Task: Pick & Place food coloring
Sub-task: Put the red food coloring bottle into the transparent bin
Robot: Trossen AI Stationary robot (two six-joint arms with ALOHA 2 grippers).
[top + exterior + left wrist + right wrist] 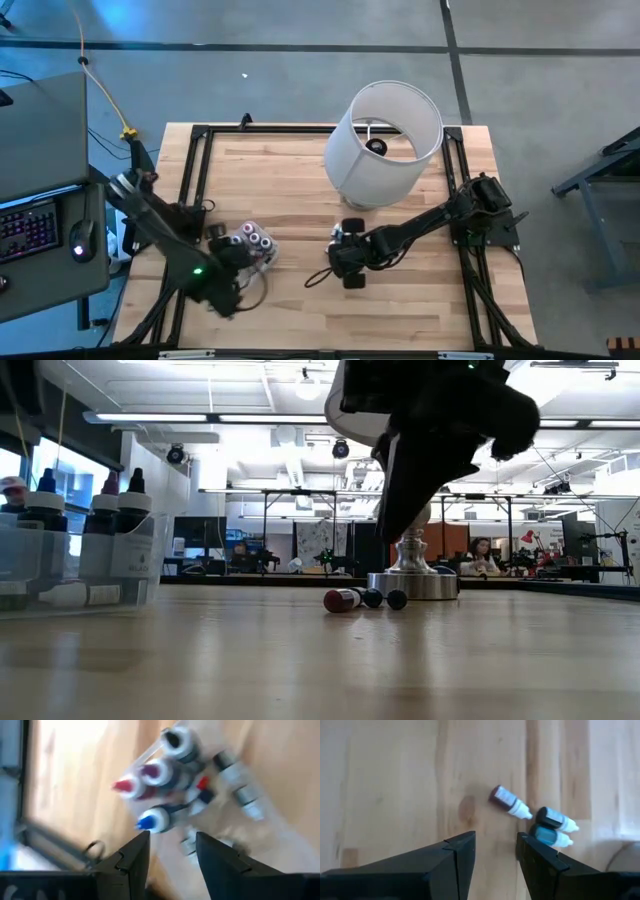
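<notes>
Hovering my right gripper (pixel 495 851), fingers parted and empty, above three small loose food-coloring bottles (pixel 511 802) lying near the lampshade's base, I fear nudging them rolling. My left gripper (pixel 172 851), likewise parted, hangs over the clear plastic tub (pixel 150 565) holding perhaps four upright bottles.

Bare wood before the three loose food coloring bottles (pixel 535 820), lamp base (pixel 412 582) close behind them.
</notes>
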